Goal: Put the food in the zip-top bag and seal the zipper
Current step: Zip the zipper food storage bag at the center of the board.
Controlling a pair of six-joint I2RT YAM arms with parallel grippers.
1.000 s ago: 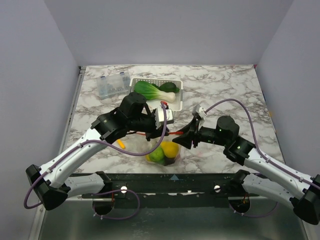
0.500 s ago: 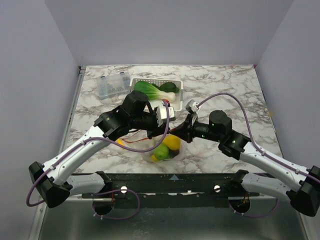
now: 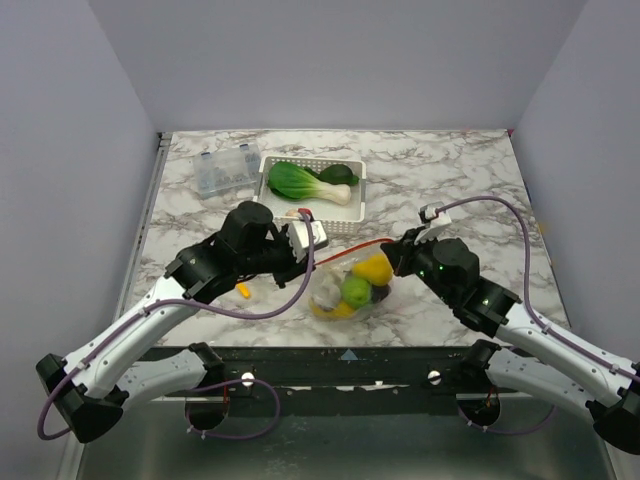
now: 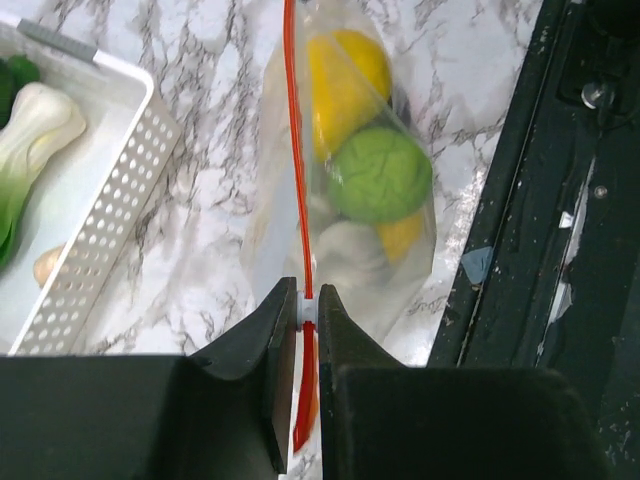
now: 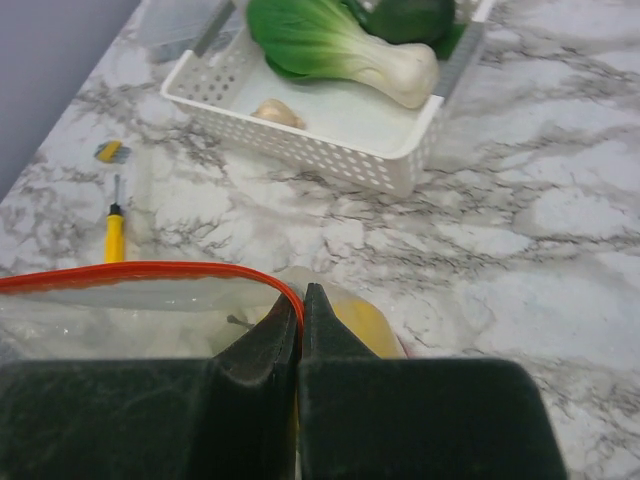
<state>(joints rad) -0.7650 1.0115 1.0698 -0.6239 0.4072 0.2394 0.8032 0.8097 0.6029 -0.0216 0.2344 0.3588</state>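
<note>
The clear zip-top bag [image 3: 350, 292] hangs between my two grippers just above the marble table, and it shows in the left wrist view [image 4: 345, 230]. Inside it are a yellow toy [image 4: 340, 75], a green one [image 4: 380, 185] and a dark one [image 3: 381, 295]. Its red-orange zipper [image 3: 362, 247] is stretched taut. My left gripper [image 4: 307, 305] is shut on the zipper's white slider at the left end [image 3: 318, 262]. My right gripper [image 5: 300, 300] is shut on the zipper's right end [image 3: 397, 256]. The strip curves away to the left in the right wrist view [image 5: 130, 272].
The white slotted basket [image 3: 345, 210] behind the bag holds a bok choy [image 3: 300, 182], a dark green vegetable [image 3: 338, 174] and a garlic bulb [image 5: 278, 113]. A clear compartment box [image 3: 225, 172] sits at the back left. A yellow-handled tool [image 3: 243, 290] lies left of the bag.
The bag has shifted right. My left gripper has drawn back left along the zipper and my right gripper has moved right, so the strip is now stretched out.
</note>
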